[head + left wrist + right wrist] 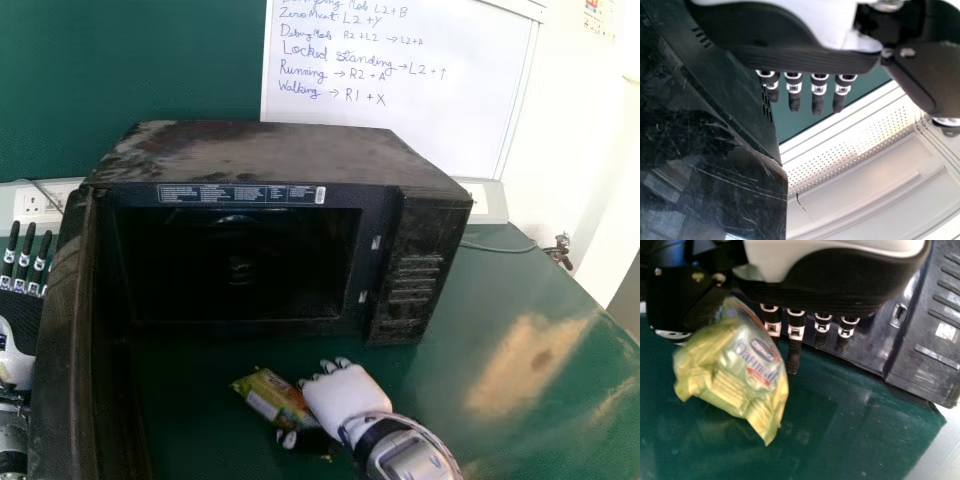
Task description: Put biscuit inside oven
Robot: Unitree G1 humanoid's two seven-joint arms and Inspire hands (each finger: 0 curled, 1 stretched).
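Open beside the biscuit packet, the right robot hand is in front of the oven, over the desk. The packet lies to this robot hand's left, outside the oven. Farther left of it stands the opened oven door. Beyond that door is the left robot hand, released, its fingers straight and holding nothing. Behind the oven, well beyond the right robot hand, stands a whiteboard with handwriting.
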